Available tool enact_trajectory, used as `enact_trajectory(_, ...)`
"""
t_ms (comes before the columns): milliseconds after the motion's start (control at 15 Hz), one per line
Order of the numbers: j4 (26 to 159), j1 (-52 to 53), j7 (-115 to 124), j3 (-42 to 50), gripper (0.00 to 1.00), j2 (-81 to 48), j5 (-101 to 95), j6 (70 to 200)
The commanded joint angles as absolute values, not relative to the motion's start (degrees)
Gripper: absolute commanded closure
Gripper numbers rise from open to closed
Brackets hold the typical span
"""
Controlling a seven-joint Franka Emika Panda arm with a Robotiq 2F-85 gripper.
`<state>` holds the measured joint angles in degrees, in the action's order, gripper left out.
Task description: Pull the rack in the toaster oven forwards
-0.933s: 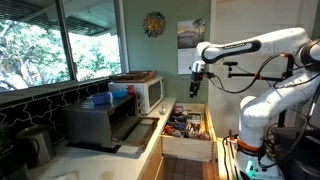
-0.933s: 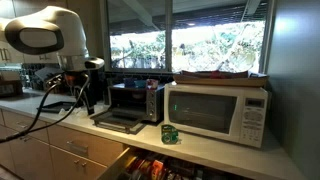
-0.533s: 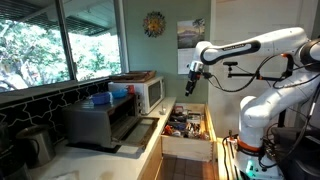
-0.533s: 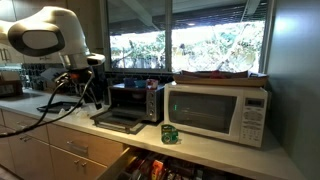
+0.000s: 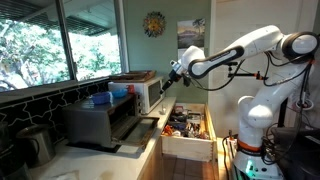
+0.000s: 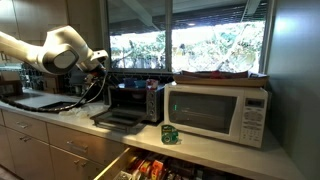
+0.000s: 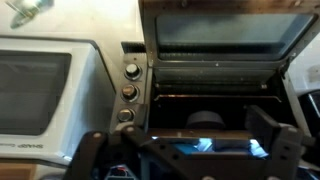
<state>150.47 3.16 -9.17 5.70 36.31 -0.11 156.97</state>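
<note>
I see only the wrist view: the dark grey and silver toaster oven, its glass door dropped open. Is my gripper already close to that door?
Observer: No. In an exterior view the gripper hangs in the air, higher than the toaster oven and its dropped door, apart from both.
Operator: What lies under the arm?
Observer: An open light wooden drawer below the counter, full of small things.
Operator: Anything near the white microwave?
Observer: A small green tape dispenser stands on the counter before it.

The arm [image 5: 240,48] stretches from its elbow at 2 o'clock out toward 9 o'clock, nearly level, with the wrist dipped a little. The gripper [image 5: 171,73] hangs free in mid-air; in the wrist view its fingers [image 7: 93,150] stand wide apart.
</note>
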Motion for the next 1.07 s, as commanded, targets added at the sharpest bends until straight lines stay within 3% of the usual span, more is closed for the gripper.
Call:
enact_trajectory(0,152.8,13.7,-12.5,10.6,0.00,27.8,7.6,171.8)
enact_trajectory(67,153.1,18.6,-14.1,13.9,0.00,27.3,11.0,173.2)
enact_trajectory(133,152.1,11.1,-10.4,8.3,0.00,30.2,6.0,168.8)
enact_trajectory(400,152.8,17.6,-12.4,12.8,0.00,26.4,9.3,172.9)
enact_trajectory(800,155.9,8.7,-8.5,1.9,0.00,12.0,4.9,199.8)
enact_trajectory(1000,155.2,5.3,-16.5,-3.5,0.00,5.2,15.5,212.6)
